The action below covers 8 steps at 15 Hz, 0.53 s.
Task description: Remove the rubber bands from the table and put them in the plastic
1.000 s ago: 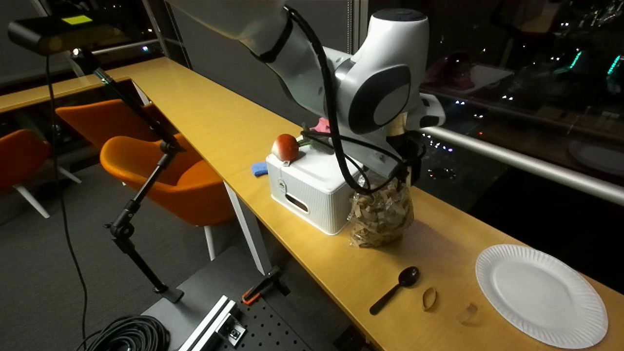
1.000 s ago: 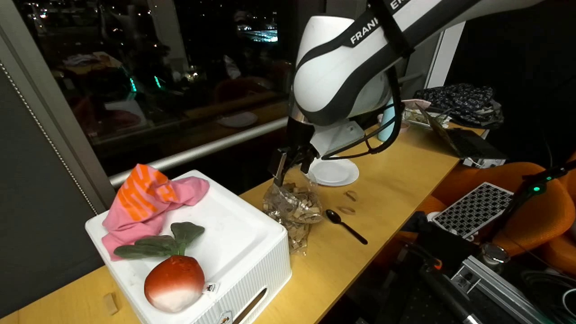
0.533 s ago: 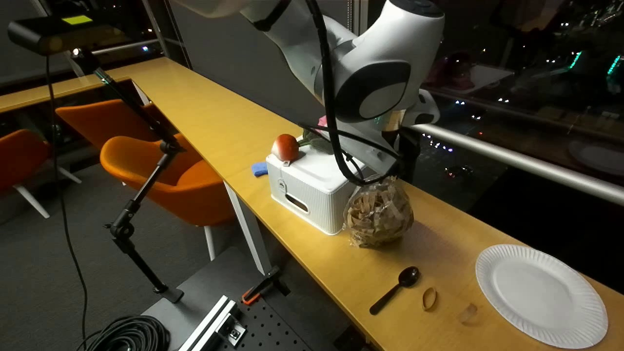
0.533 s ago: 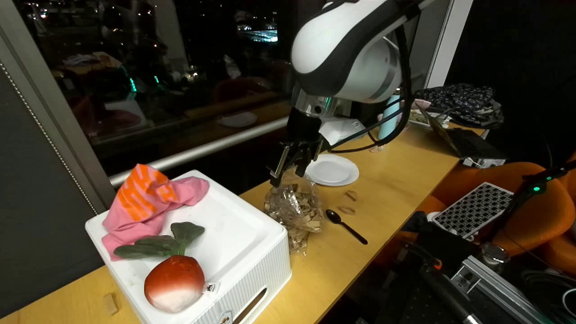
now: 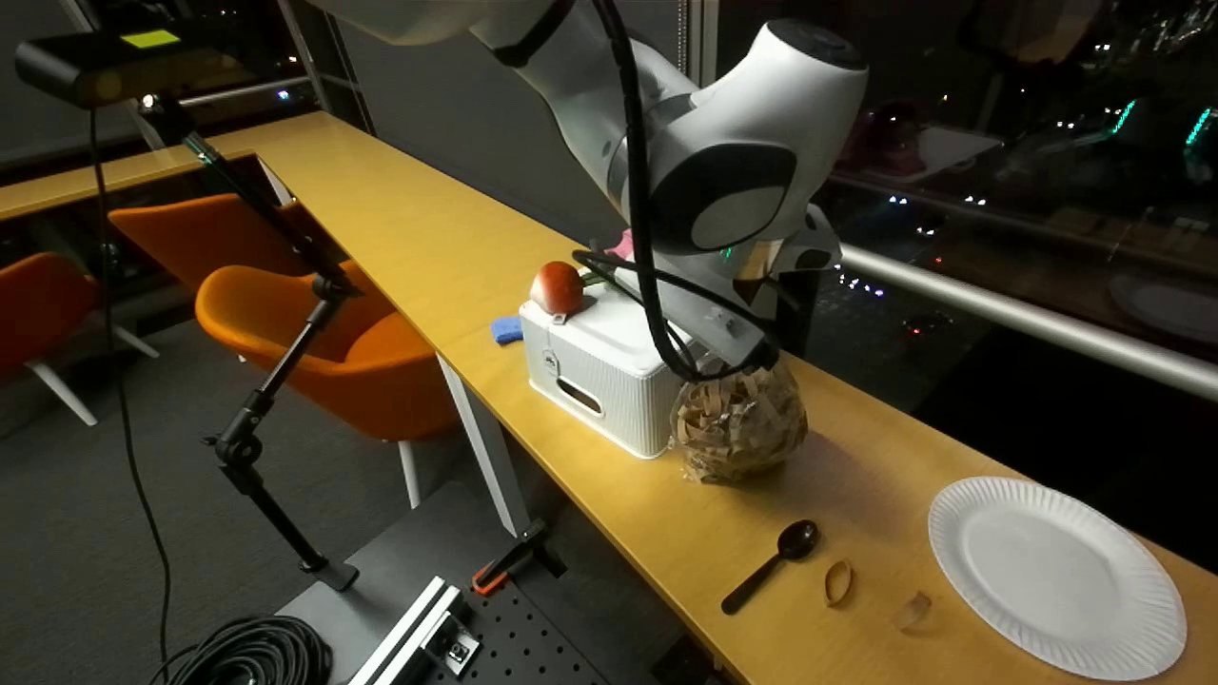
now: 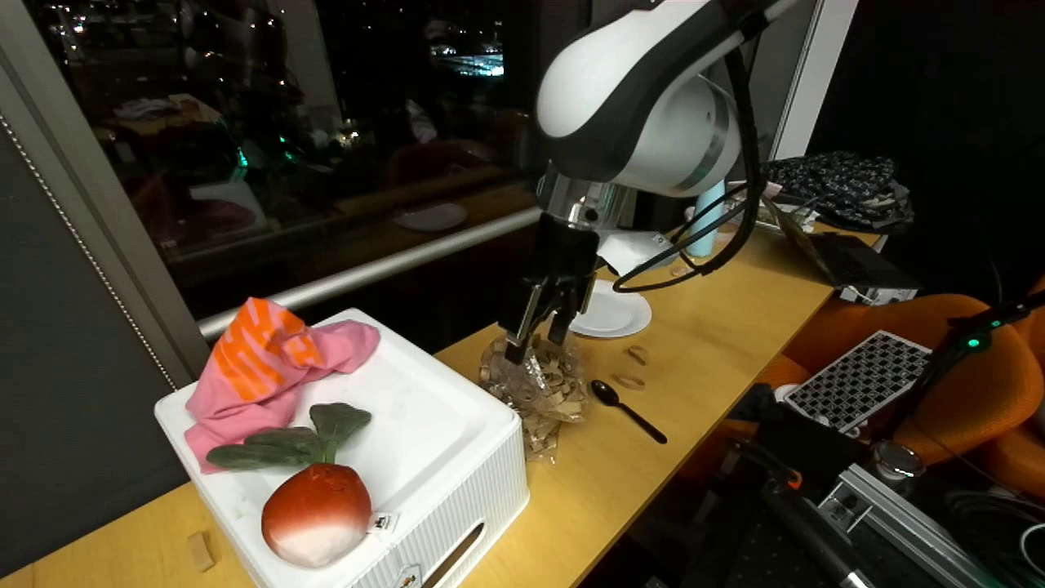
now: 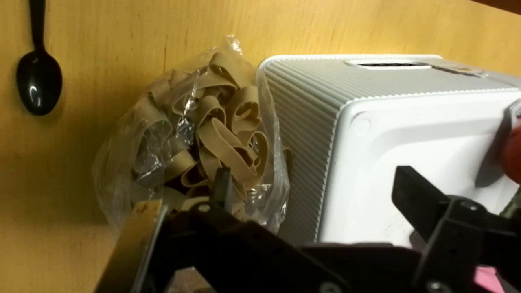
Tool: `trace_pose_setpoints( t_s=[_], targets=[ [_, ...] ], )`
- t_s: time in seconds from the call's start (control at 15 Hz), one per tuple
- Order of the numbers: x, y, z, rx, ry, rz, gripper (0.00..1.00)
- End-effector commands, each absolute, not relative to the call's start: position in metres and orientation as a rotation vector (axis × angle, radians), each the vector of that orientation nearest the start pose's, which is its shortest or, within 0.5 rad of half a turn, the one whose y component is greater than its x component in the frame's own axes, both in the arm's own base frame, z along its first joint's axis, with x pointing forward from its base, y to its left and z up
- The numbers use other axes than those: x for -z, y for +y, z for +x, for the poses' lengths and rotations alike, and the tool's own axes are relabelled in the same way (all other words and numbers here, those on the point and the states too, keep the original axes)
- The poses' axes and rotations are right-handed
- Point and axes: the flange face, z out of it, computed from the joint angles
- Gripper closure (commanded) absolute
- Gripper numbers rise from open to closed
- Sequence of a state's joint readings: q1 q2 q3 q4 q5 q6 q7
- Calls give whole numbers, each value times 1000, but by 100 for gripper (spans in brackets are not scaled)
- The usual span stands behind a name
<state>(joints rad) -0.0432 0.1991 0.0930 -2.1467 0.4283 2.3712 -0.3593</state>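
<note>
Currently, the gripper (image 6: 537, 344) hangs, jaws spread wide, over the plastic bag (image 5: 737, 428) beside the white box (image 5: 626, 395), while two rubber bands (image 5: 914, 610) lie on the table (image 5: 885, 499) between the black spoon (image 5: 797, 539) and the white plate (image 5: 1056, 576).

- Dim light overall: the grey carpet (image 5: 57, 533) recedes into murk, the wooden table (image 5: 409, 219) glows yellow.
- The window (image 6: 367, 82) is near black, with small bright lights (image 6: 482, 67) and faint reflections.
- In the wrist view, glare streaks the plastic bag (image 7: 122, 179) and dots the black spoon (image 7: 39, 83); soft shadow lies left of the bag.
</note>
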Motion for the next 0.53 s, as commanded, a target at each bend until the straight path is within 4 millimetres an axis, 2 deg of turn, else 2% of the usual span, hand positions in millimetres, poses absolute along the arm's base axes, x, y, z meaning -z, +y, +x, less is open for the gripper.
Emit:
trace_pose_setpoints(
  t_s=[0.0,0.4,0.47],
  targets=[
    [-299,37,565,64,-172,-2808,0],
    [-276,46,567,54,-206,-2811,1],
    [-274,47,567,53,-213,-2811,13]
  ],
)
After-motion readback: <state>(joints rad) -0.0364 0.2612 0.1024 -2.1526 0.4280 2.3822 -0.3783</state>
